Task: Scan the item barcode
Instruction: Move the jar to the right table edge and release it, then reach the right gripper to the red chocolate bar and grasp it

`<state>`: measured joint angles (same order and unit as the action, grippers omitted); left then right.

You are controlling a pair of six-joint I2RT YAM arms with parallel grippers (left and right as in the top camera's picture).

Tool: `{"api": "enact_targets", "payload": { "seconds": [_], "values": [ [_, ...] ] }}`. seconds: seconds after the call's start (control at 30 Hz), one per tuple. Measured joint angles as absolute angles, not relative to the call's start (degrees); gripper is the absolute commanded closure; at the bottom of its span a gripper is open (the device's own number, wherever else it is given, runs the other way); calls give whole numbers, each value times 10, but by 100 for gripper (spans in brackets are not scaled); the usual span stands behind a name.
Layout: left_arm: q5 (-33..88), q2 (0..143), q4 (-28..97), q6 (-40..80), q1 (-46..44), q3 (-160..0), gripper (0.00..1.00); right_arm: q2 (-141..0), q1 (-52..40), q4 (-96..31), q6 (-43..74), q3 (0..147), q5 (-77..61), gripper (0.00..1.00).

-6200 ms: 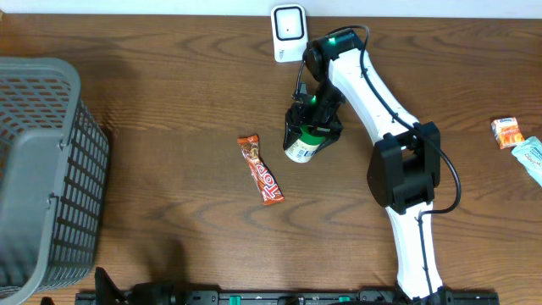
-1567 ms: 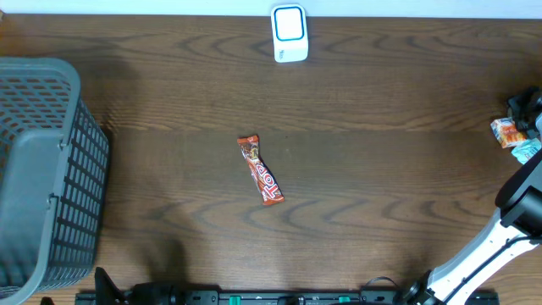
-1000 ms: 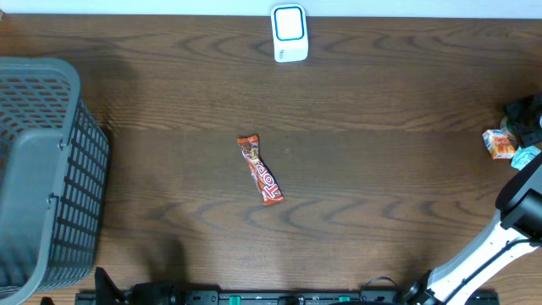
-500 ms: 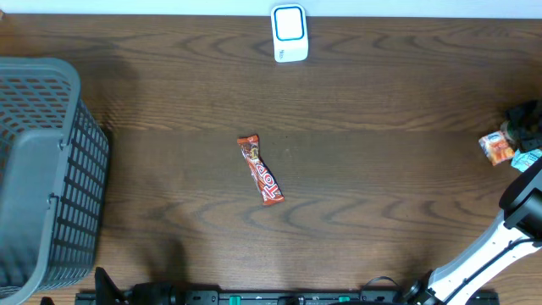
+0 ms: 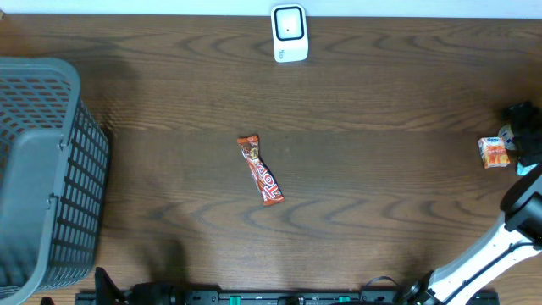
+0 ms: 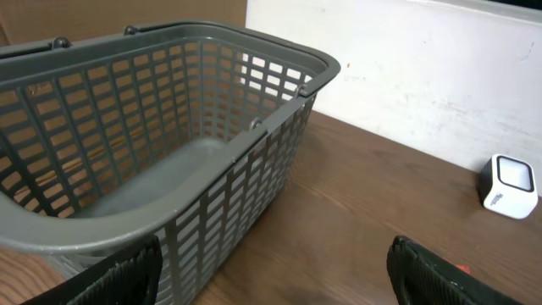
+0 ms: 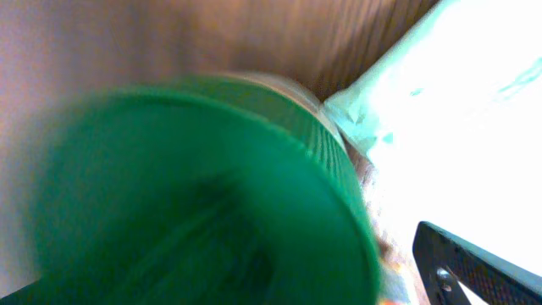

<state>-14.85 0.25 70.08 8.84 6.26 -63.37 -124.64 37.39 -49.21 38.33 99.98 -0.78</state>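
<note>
Right tool [image 5: 522, 134], grip unreadable behind a blurred green-capped bottle [image 7: 186, 186], sits at the bench's [image 5: 381, 93] right edge, well right of the chocolate bar [image 5: 260, 169] lying mid-bench, long axis far-left to near-right; left tool [image 6: 273, 275] gapes empty by the basket [image 6: 229, 195].

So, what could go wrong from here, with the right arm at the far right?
1. The green-capped bottle fills the blurred right wrist view, tight against a packet. Pulling away carelessly might tip the bottle.
2. The carton lies close to the right arm; a sweep could knock it away.
3. The candy bar shows no barcode from above, so it may need turning before the scanner can read it.
</note>
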Motion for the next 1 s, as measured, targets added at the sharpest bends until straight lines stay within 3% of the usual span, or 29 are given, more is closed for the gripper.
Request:
{"api": "enact_targets", "payload": {
  "seconds": [0.23, 0.37, 0.67, 1.0],
  "values": [
    [-149, 3, 701, 88, 63, -634, 15, -1079, 360, -538, 338, 1065, -51, 1],
    [-149, 3, 701, 88, 63, -634, 15, -988, 298, -566, 328, 1079, -107, 1],
    [-149, 3, 701, 88, 63, -634, 15, -1027, 7, -617, 273, 1033, -199, 3],
    [-149, 3, 725, 88, 63, -634, 15, -1124, -362, -584, 201, 977, 3, 1]
  ]
}}
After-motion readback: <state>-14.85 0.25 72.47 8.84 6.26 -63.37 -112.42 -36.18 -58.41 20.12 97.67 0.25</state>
